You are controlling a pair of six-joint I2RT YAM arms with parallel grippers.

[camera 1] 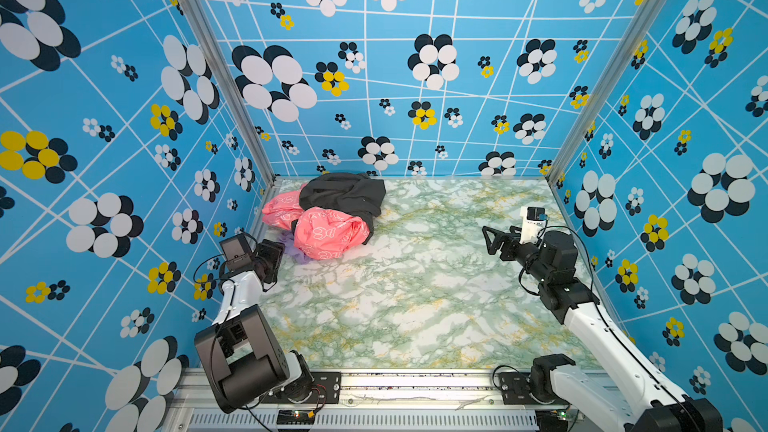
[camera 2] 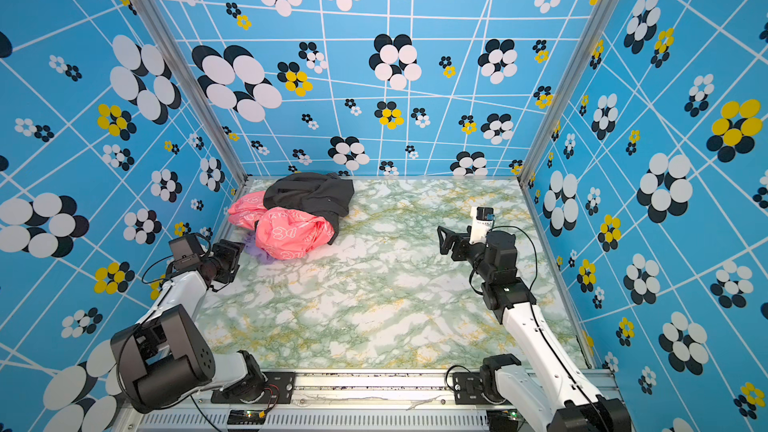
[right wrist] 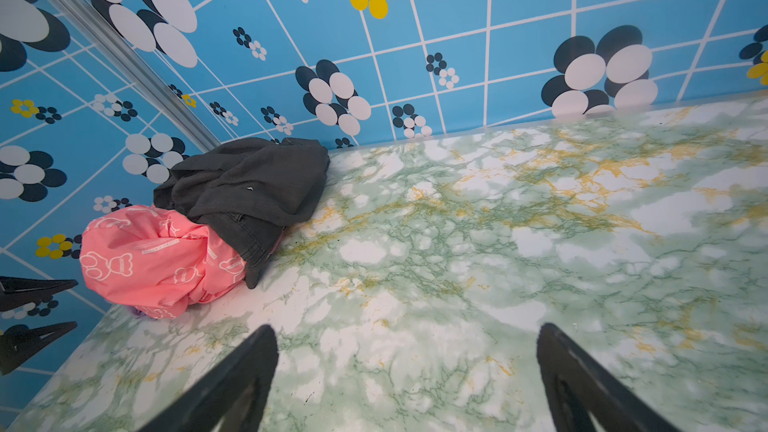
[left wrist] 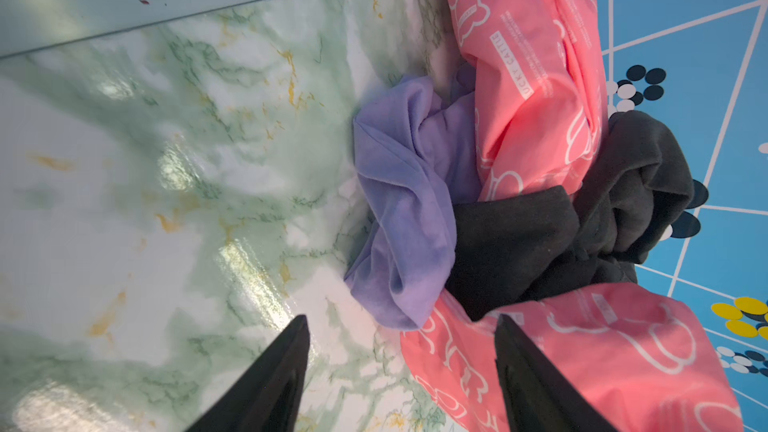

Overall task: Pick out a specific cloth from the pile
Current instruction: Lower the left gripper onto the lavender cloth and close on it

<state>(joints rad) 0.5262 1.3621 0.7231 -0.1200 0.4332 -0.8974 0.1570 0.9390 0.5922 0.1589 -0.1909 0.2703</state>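
Blue flower-print walls [camera 1: 415,89], marble tabletop [camera 1: 415,284], pile [camera 1: 332,218] in corner, left end effector [left wrist: 402,317] released near cloth [left wrist: 405,201], right end effector [right wrist: 408,327] released

FREE: worktop [camera 1: 415,284] bare across middle, right side, near edge | OBSTACLE: pile [camera 1: 328,218] fills far left corner | GAP: lavender cloth [left wrist: 407,201] exposed toward bare left-edge strip, coral-pink cloth [left wrist: 540,97] and black garment [left wrist: 540,243] overlapping it

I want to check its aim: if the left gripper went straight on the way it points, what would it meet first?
Most likely the left gripper would meet the lavender cloth, whose loose edge lies just ahead between the open jaws. The coral-pink cloth lies close beside one finger, and depth is unclear.
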